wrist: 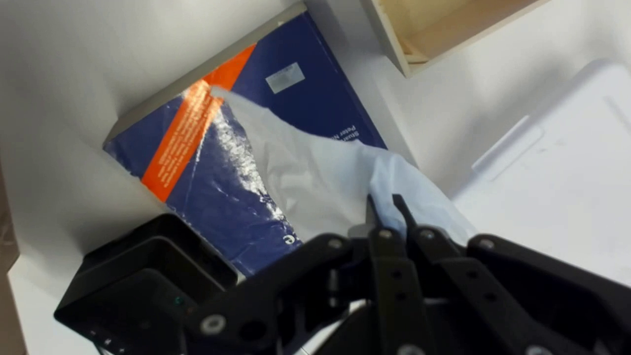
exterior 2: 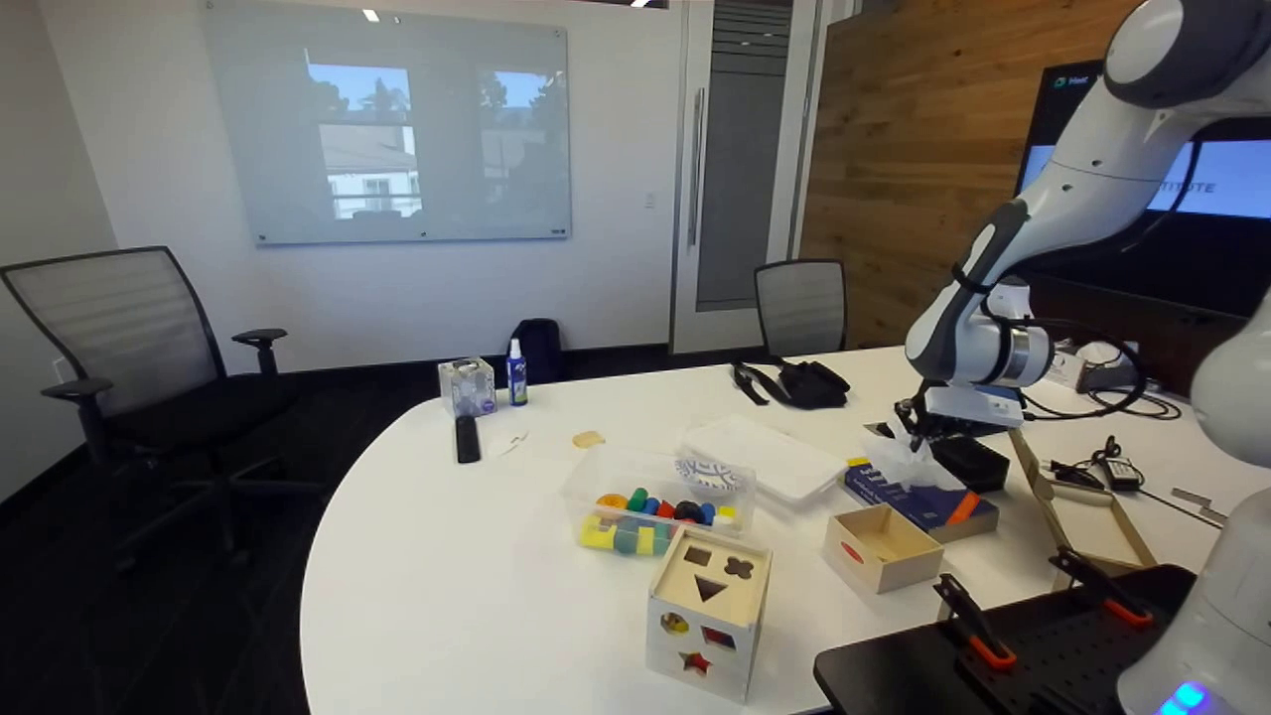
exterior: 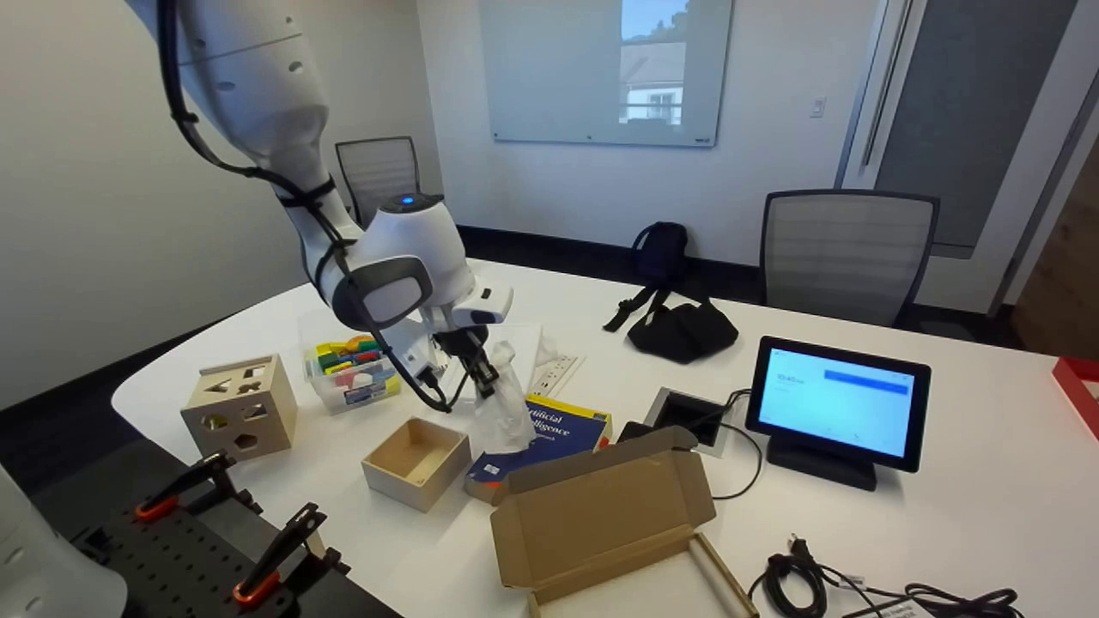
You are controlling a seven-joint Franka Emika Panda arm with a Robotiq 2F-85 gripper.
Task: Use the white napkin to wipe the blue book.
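Observation:
The blue book (exterior: 567, 436) lies flat on the table, dark navy with a yellow edge band and light lettering; it shows in an exterior view (exterior 2: 928, 503) too. In the wrist view the book (wrist: 212, 197) has an orange stripe. The white napkin (exterior: 505, 421) hangs crumpled from my gripper (exterior: 487, 384), its lower part draped over the book's cover. In the wrist view the napkin (wrist: 305, 167) covers part of the cover and lettering. My gripper (wrist: 384, 204) is nearly closed with napkin pinched between its fingertips, above the book.
An open wooden box (exterior: 393, 485) stands beside the book. An open brown cardboard box (exterior: 601, 511) and a black device (wrist: 143, 291) are close to it. A white flat lid or tray (exterior 2: 765, 452), a plastic bin of blocks (exterior 2: 596, 494), a shape cube (exterior: 245, 403) and a tablet (exterior: 837, 399) stand around.

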